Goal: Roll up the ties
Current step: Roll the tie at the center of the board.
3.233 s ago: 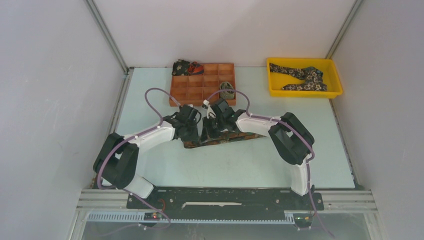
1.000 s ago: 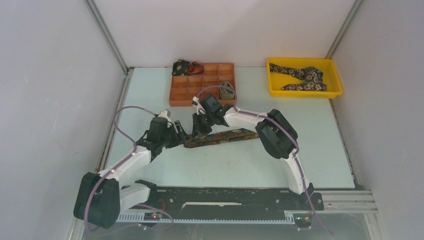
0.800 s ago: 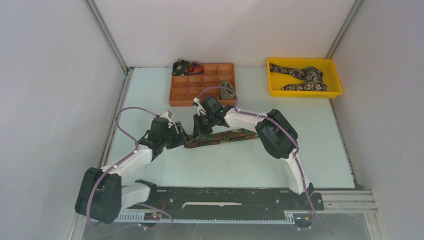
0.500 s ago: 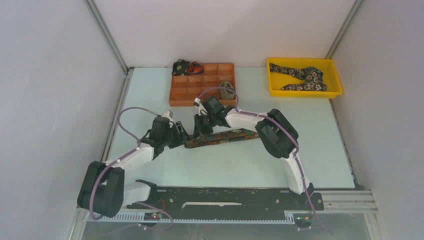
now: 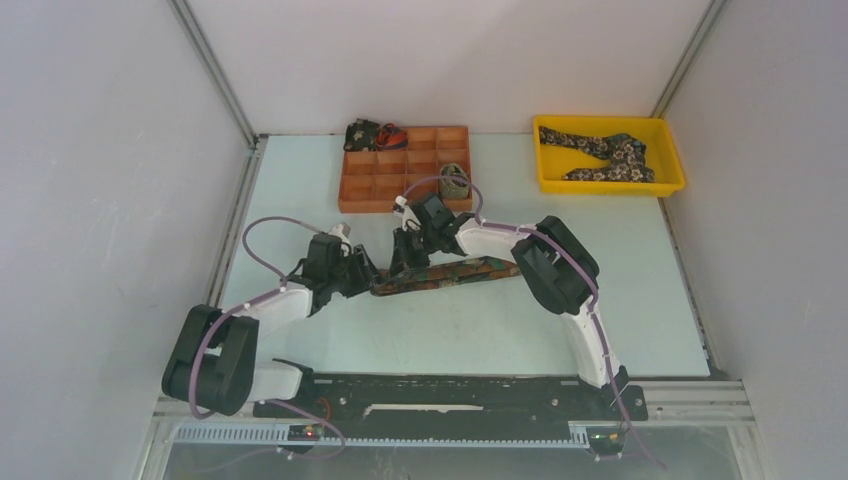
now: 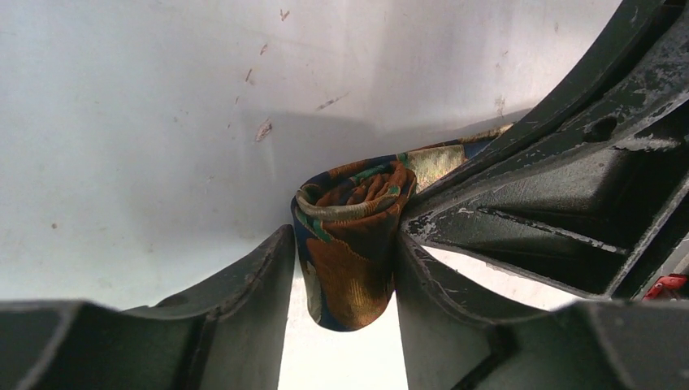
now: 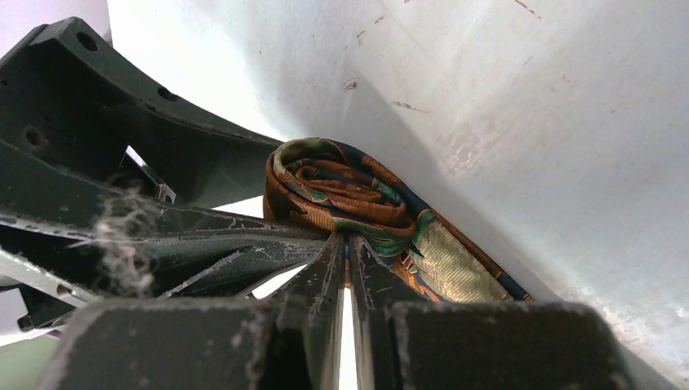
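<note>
The rust-patterned tie [image 5: 452, 272] lies flat on the pale table [image 5: 480, 335], a little left of centre and well short of the far edge. It runs left to right between the two arms. Its left end is wound into a small coil [image 6: 353, 236] of orange, brown and green folds, and the unrolled length trails off to the right.

We see the left gripper [image 5: 368, 276] reaching in from the left, and in its wrist view its black fingers [image 6: 260, 268] stand one on each side of the coil. Both touch the fabric, so it grips the roll. The right gripper [image 5: 403, 262] comes down from the far side, just right of the coil. Its jaws are almost together, pinching the tie's layers where the coil begins.

Farther back stands an orange compartment tray [image 5: 380, 187]. An olive rolled tie [image 5: 455, 182] sits in one cell on its right side, and a dark rolled tie [image 5: 366, 134] with a touch of red sits at its far left corner. Well apart at the far right, a yellow bin [image 5: 548, 182] holds a loose floral tie [image 5: 605, 155].
</note>
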